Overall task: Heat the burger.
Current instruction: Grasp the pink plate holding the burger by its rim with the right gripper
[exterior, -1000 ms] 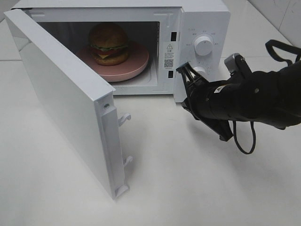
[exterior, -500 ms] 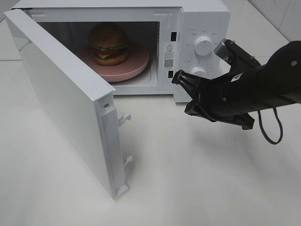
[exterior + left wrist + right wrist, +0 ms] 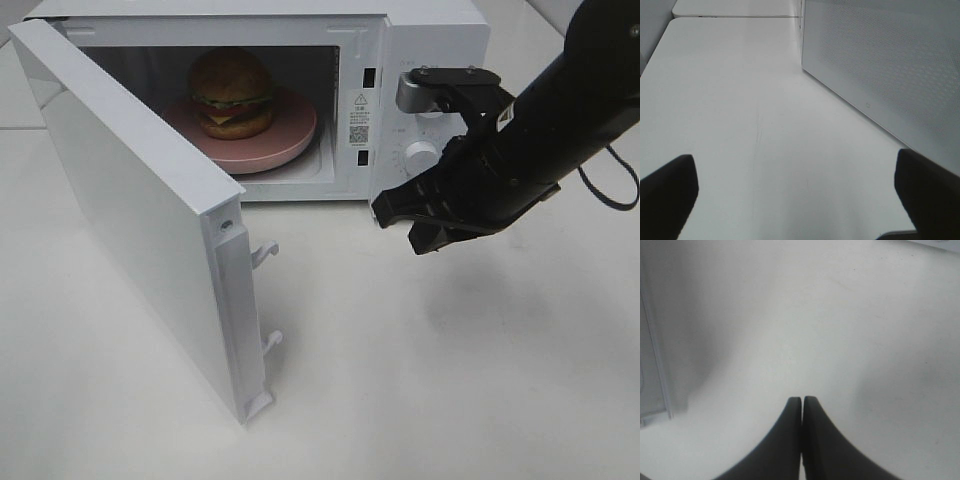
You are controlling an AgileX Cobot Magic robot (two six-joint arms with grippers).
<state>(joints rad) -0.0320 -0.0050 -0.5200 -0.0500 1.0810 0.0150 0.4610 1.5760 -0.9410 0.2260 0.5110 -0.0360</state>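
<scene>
The burger (image 3: 232, 92) stands upright on a pink plate (image 3: 290, 135) inside the white microwave (image 3: 440, 40), whose door (image 3: 130, 200) is swung wide open to the left. My right gripper (image 3: 390, 212) is shut and empty, pointing down at the table just in front of the microwave's control panel, with the black arm crossing the lower knob (image 3: 420, 156). In the right wrist view its fingertips (image 3: 802, 402) are pressed together above bare table. My left gripper (image 3: 800, 200) is open, its two dark fingertips far apart over the table beside the microwave's open door; the exterior view does not show it.
The door's latch hooks (image 3: 265, 252) stick out from its free edge toward the table's middle. A thin pale edge (image 3: 652, 365) shows at the side of the right wrist view. White tabletop (image 3: 400, 380) stretches in front of the microwave.
My right arm has swung upward and to the right, and its shut fingertips are still in front of the control panel. Burger, plate and door have not moved.
</scene>
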